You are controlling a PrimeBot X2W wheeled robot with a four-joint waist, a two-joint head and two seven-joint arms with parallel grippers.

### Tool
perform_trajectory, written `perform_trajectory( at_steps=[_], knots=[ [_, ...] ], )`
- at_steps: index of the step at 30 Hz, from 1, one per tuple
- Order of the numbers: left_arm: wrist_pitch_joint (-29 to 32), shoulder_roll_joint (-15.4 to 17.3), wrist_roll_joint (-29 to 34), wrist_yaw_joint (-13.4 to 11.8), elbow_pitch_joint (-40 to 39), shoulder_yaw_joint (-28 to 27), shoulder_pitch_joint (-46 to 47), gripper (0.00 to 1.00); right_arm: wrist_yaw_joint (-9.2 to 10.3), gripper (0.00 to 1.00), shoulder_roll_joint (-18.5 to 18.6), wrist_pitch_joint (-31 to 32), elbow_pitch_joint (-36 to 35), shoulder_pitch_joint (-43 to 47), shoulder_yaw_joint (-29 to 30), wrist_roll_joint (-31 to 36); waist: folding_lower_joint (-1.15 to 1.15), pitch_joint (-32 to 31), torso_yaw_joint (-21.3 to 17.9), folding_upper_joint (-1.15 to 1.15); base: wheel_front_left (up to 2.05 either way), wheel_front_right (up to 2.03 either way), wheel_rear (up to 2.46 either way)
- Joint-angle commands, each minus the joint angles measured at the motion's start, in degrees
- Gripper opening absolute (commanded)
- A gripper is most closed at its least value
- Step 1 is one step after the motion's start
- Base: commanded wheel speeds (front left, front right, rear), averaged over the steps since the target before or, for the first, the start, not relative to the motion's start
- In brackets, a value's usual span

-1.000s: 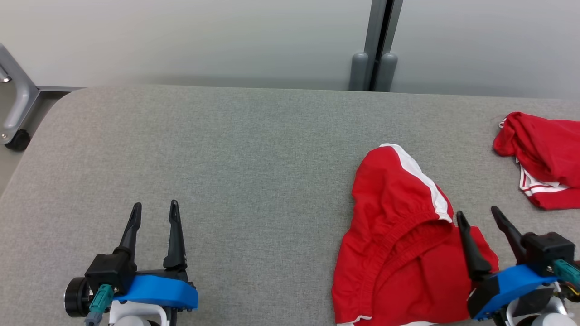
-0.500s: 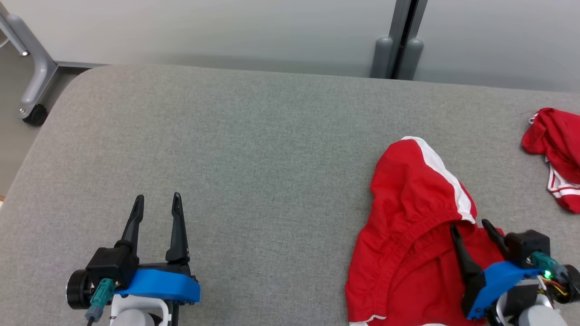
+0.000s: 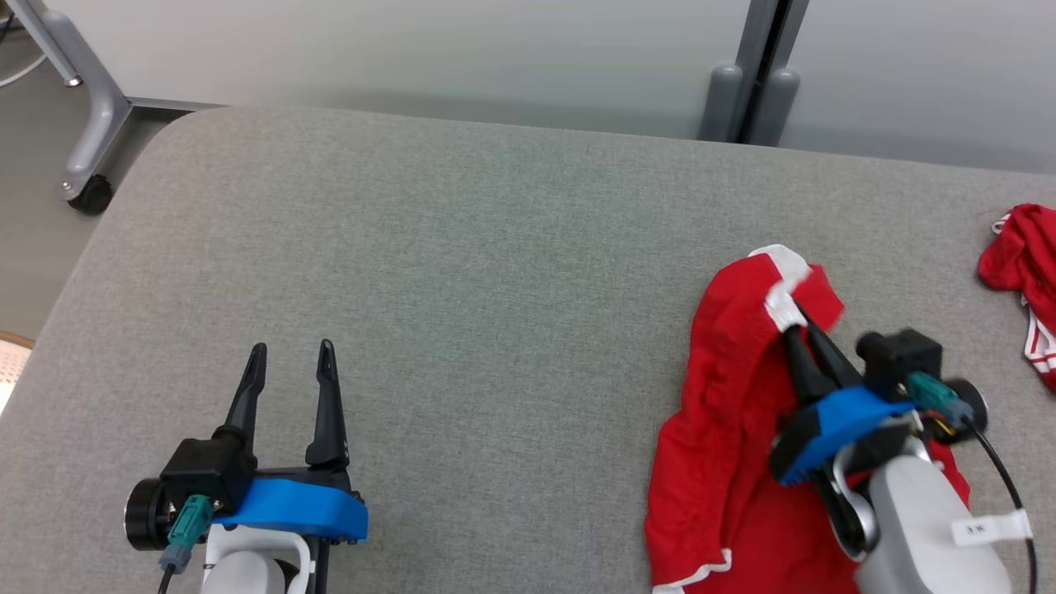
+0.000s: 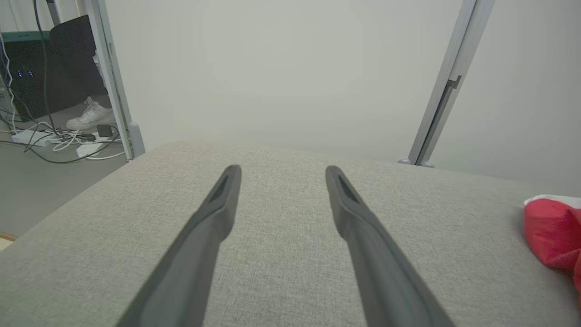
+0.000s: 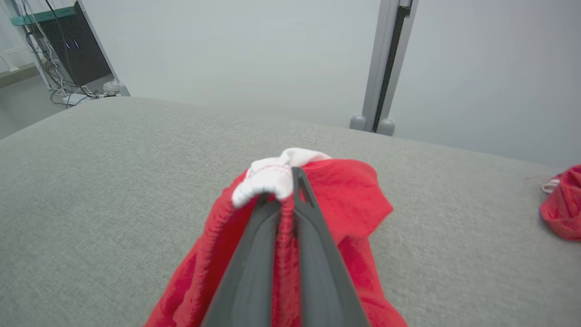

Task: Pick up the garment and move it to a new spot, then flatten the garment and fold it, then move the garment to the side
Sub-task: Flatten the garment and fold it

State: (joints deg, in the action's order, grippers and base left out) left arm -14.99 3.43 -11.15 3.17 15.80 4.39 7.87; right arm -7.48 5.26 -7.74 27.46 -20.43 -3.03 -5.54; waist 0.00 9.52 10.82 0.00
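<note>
The garment is a pair of red shorts with a white side stripe, lying crumpled at the right of the grey padded table. My right gripper is shut on its waistband at the white stripe, and the pinched cloth bunches over the fingertips. The garment's lower part trails on the table. Far to the left, near the front edge, my left gripper stands open above bare fabric; its wrist view catches the garment's edge at the far right.
A second red garment with white stripes lies at the table's right edge. A grey post stands behind the table against a pale wall. A wheeled frame leg is off the back-left corner. A person's white shoe and cables lie beyond.
My right gripper has closed on the garment's waistband, bunching the cloth. The head camera has shifted, sliding the scene rightward. The left arm has kept still.
</note>
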Motion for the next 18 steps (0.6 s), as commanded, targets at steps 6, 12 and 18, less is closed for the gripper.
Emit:
perform_trajectory(
  at_steps=[6,12,18],
  knots=[
    [-0.3,-0.1,0.1,0.5,0.4,0.3,0.8,1.00,-0.04,0.00,-1.9,0.4,1.3,-6.8,-4.8,-1.2,0.00,-0.5,1.6,0.00,0.00,0.00,0.00],
    [-0.3,-0.3,-0.4,0.6,1.0,1.1,1.4,1.00,-0.04,0.00,-2.4,0.8,5.2,-11.9,-13.9,-6.0,0.00,-0.7,4.5,0.00,0.00,0.00,0.00],
    [-0.3,-0.5,-0.9,0.2,1.3,2.0,1.5,1.00,-0.04,0.00,-2.3,-0.8,9.3,-15.8,-23.3,-13.4,0.00,-0.4,6.4,0.00,0.00,0.00,0.00]
  ],
)
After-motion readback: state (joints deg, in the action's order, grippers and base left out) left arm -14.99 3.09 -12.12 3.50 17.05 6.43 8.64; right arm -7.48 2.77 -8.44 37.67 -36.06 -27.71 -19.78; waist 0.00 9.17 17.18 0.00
